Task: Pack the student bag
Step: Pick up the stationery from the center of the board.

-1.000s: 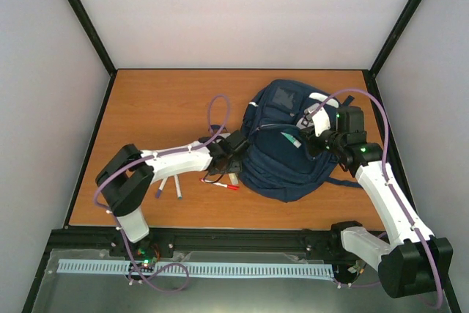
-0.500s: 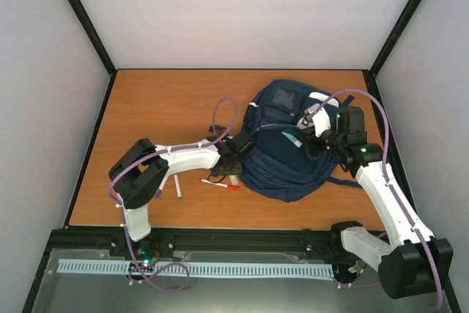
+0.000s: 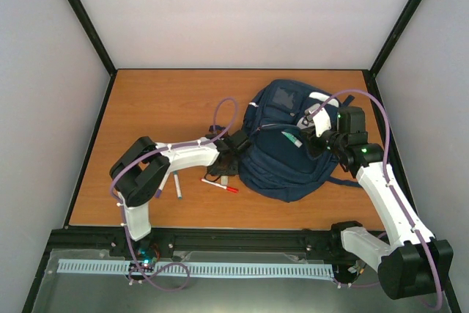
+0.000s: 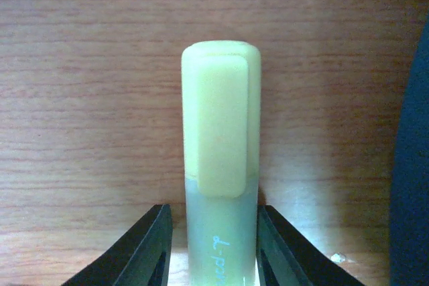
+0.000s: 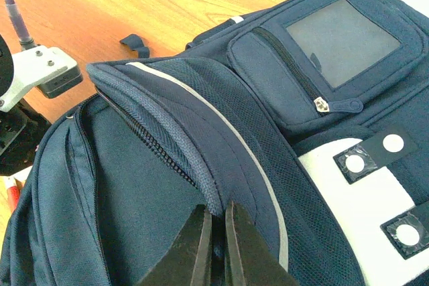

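Note:
The student bag (image 3: 282, 170), navy with white patches, lies at the table's right centre with its main zip open. My right gripper (image 3: 313, 135) is shut on the bag's zip-edge flap (image 5: 201, 185), fingers pinched together (image 5: 218, 232). A yellow-green highlighter (image 4: 218, 132) lies on the wood just left of the bag. My left gripper (image 4: 213, 216) straddles its barrel, open: the right finger (image 4: 281, 246) is against it, and a thin gap remains beside the left finger (image 4: 144, 246). From above, the left gripper (image 3: 227, 168) covers only part of the highlighter.
A red-capped pen (image 3: 221, 185) lies on the table just in front of the left gripper, and a white pen (image 3: 176, 186) lies further left by the left forearm. A teal-banded marker (image 3: 292, 139) shows at the bag's opening. The bag (image 4: 412, 165) edges the left wrist view.
The left arm has drawn in and its gripper has shifted slightly toward the bag, with its jaws narrowing around the highlighter. The right arm and the bag have not moved.

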`<state>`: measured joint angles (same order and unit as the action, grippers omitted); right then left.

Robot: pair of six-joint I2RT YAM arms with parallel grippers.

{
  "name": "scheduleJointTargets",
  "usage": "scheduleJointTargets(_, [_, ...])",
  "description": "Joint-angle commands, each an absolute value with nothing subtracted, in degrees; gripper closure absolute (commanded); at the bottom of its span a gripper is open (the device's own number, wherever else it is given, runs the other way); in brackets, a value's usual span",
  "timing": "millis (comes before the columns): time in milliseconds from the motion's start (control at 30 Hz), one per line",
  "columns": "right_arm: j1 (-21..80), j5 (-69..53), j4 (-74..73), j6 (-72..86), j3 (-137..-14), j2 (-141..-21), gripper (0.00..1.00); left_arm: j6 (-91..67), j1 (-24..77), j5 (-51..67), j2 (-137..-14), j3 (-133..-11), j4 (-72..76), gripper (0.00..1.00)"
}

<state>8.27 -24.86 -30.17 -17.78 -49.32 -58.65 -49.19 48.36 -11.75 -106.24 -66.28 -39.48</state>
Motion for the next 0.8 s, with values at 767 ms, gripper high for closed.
scheduleJointTargets(767, [6.5,-27.3,-27.1,-18.4,-48.8,-57.7,0.97,-37.2,46.9,-17.0,-99.0,-79.6,-56.1,0.85])
